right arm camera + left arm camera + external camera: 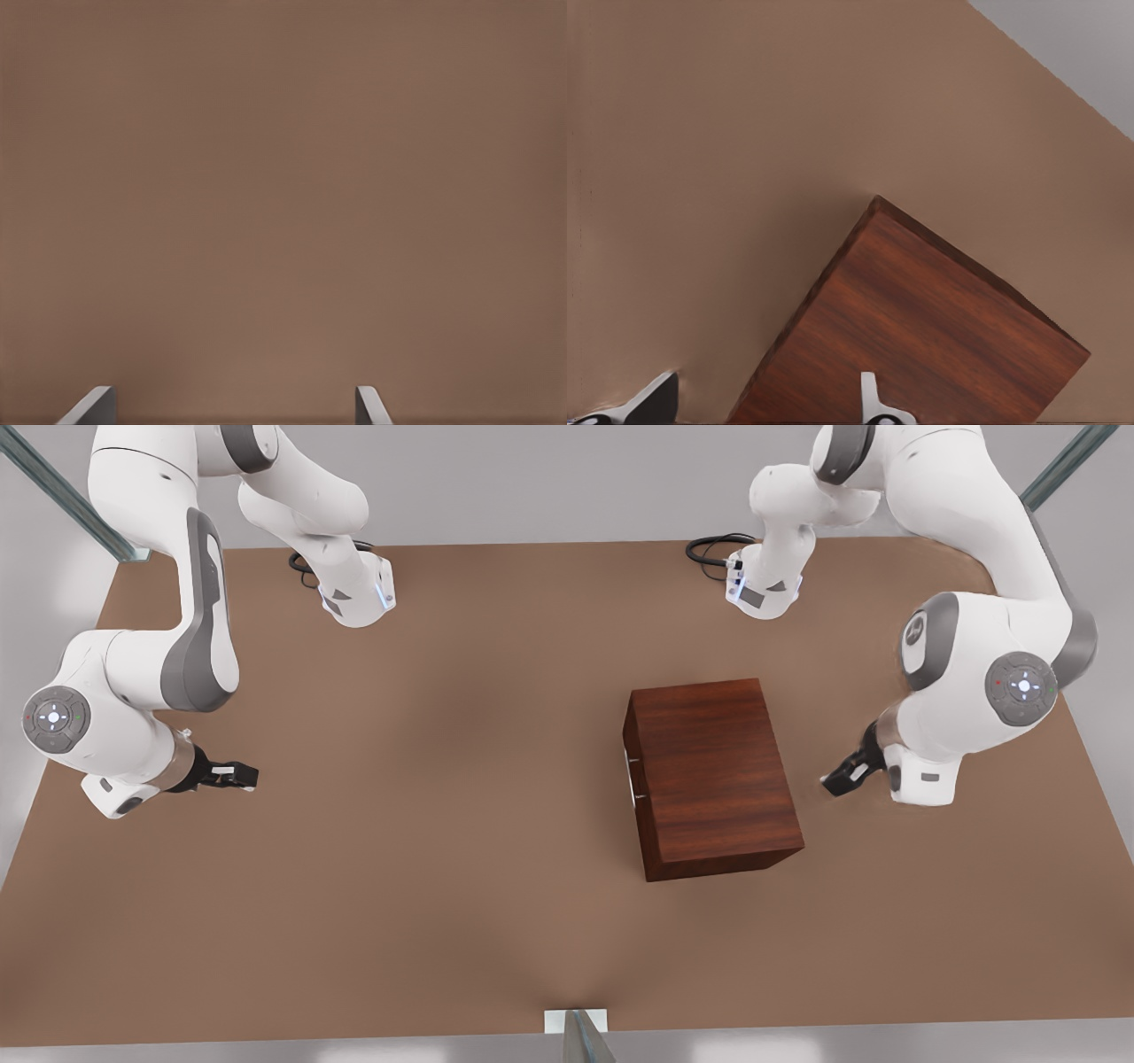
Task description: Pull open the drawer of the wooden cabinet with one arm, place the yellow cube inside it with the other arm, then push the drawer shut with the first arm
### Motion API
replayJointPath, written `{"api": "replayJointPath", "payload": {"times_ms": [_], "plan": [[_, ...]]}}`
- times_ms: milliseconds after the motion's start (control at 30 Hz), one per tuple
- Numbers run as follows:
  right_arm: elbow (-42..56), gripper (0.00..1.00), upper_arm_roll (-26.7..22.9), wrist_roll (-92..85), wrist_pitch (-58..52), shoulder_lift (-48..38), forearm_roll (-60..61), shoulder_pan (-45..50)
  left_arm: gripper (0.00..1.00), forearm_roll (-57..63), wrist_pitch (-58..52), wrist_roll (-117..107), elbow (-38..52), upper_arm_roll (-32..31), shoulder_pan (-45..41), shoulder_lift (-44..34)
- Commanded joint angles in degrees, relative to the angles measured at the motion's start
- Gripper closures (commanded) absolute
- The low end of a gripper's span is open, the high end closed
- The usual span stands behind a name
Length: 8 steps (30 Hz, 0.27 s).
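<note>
Cabinet (713, 775) sits closed right of centre on the table (399, 868) in the front view; you'd hook its stiff, thin handle (632, 779), likely slippery. Left wrist view: left gripper (757, 398), jaws apart, sits just behind the cabinet. Right wrist view: right gripper (235, 407), jaws apart, hovers over bare table, waiting.

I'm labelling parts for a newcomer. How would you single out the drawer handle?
Find the wooden cabinet standing on the brown table. On its long face toward the front view's left sits the handle, a thin silver bar, the sole metallic part on dark red-brown wood.
</note>
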Motion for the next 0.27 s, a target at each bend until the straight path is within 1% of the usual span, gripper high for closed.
{"api": "replayJointPath", "payload": {"times_ms": [0,67,233], "plan": [[0.03,0.0,-0.02,-0.46,-0.02,-0.09,0.04,0.0,0.0,-5.05,11.31,43.46,-7.11,-0.09,1.36,-4.84],[0.03,0.0,-0.02,-0.46,-0.02,-0.09,0.04,0.0,0.0,-2.41,11.31,43.54,-4.91,-0.18,0.74,-3.7],[0.03,0.0,-0.02,-0.55,-0.02,-0.09,0.04,-0.09,0.0,-2.5,11.31,43.19,-4.91,-0.18,0.66,-3.52]]}}
